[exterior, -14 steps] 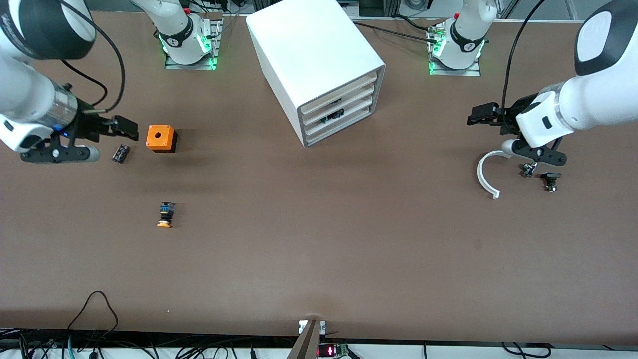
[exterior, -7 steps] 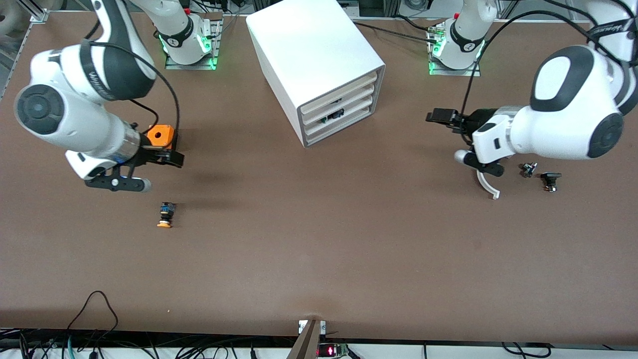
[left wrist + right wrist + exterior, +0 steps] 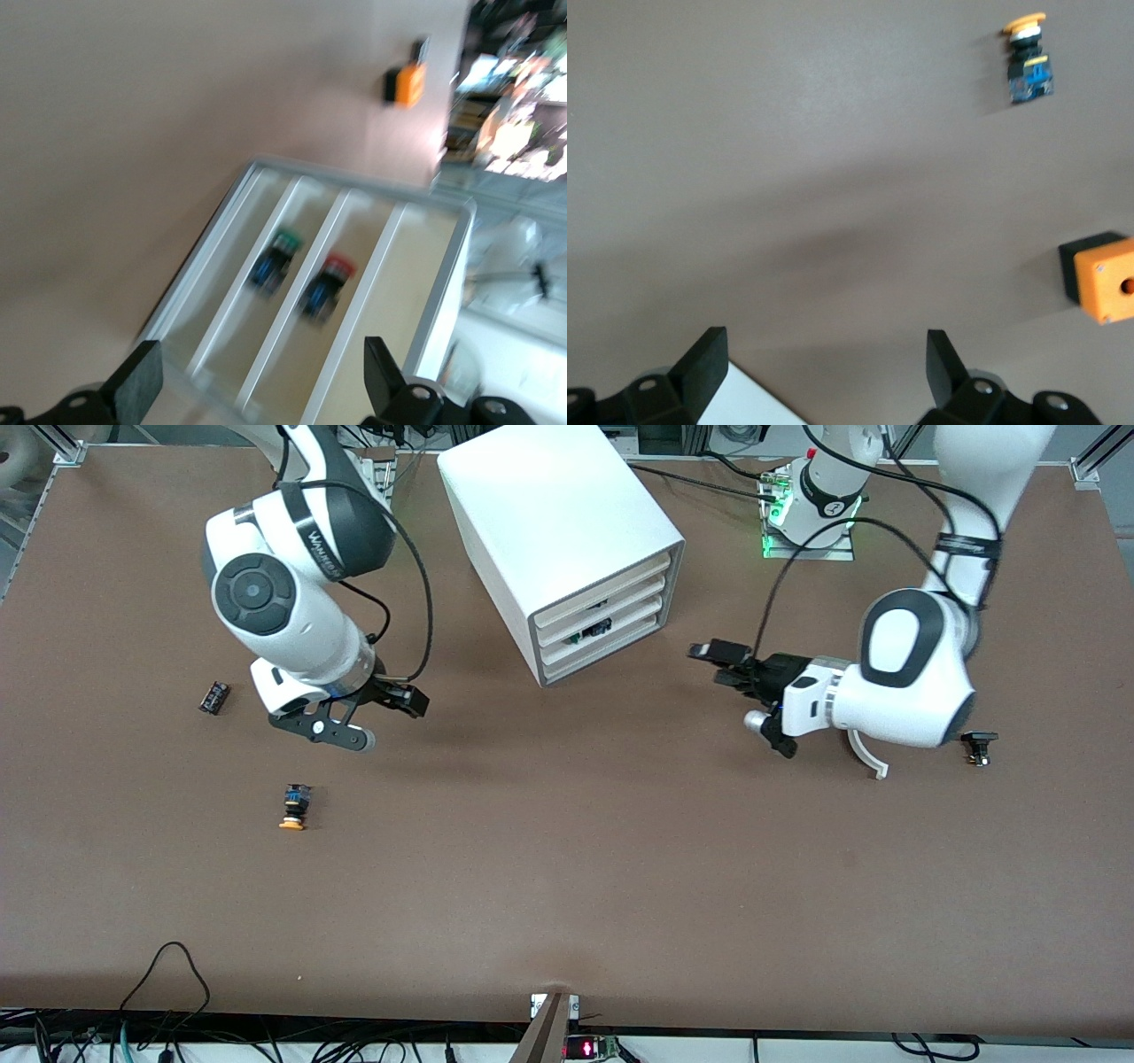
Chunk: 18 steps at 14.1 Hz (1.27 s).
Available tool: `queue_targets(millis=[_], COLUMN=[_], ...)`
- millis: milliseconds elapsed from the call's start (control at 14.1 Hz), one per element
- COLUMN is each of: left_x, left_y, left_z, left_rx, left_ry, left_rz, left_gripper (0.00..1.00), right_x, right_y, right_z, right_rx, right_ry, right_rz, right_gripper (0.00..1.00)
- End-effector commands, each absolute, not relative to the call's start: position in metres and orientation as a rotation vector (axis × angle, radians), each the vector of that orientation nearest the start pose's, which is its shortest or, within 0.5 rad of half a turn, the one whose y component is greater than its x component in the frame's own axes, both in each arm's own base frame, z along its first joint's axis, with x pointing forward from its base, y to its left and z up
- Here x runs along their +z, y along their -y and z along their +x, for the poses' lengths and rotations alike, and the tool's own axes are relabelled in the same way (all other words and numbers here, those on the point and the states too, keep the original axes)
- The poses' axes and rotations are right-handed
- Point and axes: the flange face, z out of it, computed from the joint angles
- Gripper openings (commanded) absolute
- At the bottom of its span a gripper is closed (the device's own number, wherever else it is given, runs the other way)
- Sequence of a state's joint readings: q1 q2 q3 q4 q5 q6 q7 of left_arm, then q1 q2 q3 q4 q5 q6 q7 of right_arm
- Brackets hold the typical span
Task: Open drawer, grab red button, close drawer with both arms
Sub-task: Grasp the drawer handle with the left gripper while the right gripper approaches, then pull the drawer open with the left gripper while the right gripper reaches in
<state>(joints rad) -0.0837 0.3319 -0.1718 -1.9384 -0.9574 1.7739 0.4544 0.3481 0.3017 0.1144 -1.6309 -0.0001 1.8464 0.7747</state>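
Note:
The white drawer cabinet (image 3: 567, 522) stands at the robots' side of the table, and its four drawers (image 3: 602, 622) are shut. In the left wrist view the red-capped button (image 3: 326, 282) shows through a drawer front, beside a green-capped one (image 3: 276, 255). My left gripper (image 3: 719, 662) is open and empty, in the air in front of the drawers; its fingers frame the cabinet (image 3: 261, 390). My right gripper (image 3: 400, 700) is open and empty over bare table beside the cabinet, toward the right arm's end. It shows in its own view (image 3: 824, 367) by a cabinet corner (image 3: 757, 403).
An orange-yellow-capped button (image 3: 293, 807) (image 3: 1028, 57) lies nearer the front camera than my right gripper. An orange box (image 3: 1103, 279) (image 3: 406, 86) is hidden by the right arm in the front view. A small black part (image 3: 213, 697) lies near it. A white curved piece (image 3: 866, 755) and a black part (image 3: 977, 746) lie under the left arm.
Both arms have swung in toward the cabinet. My right gripper left the orange box. My left gripper left the white curved piece. Both stay open.

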Motion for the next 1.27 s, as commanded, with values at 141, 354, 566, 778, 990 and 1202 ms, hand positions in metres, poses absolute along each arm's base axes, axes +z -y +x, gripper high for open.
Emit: queue_targets(millis=[141,354,566,778,990,1202], left_x=[0.277,0.240,0.220,0.218,0.203,0.195], left_y=[0.247,0.220,0.221,0.227,0.227,0.233], left_z=[0.473,0.445,0.413,0.402,0.378,0.372], left_rx=[-0.217,-0.178,-0.226,-0.273,-0.367,-0.393], left_ry=[0.189,0.215,0.129,0.095,0.071,0.060], left_rz=[2.103,2.041,1.962,1.889,1.840,1.828], left_gripper=[0.99,0.99,0.99,0.97,0.90,0.76], right_x=[0.448,0.454,0.465,0.476,0.479,0.484], right_y=[-0.329,-0.351,-0.381,-0.397,-0.402,-0.419], right_z=[0.586,0.584,0.569,0.563,0.563,0.572], right_rx=[0.090,0.072,0.056,0.084,0.112,0.122], right_ry=[-0.768,-0.870,-0.909,-0.977,-1.010,-1.098], right_rz=[-3.044,-2.999,-2.971,-2.914,-2.873,-2.810], right_gripper=[0.99,0.99,0.99,0.99,0.99,0.99])
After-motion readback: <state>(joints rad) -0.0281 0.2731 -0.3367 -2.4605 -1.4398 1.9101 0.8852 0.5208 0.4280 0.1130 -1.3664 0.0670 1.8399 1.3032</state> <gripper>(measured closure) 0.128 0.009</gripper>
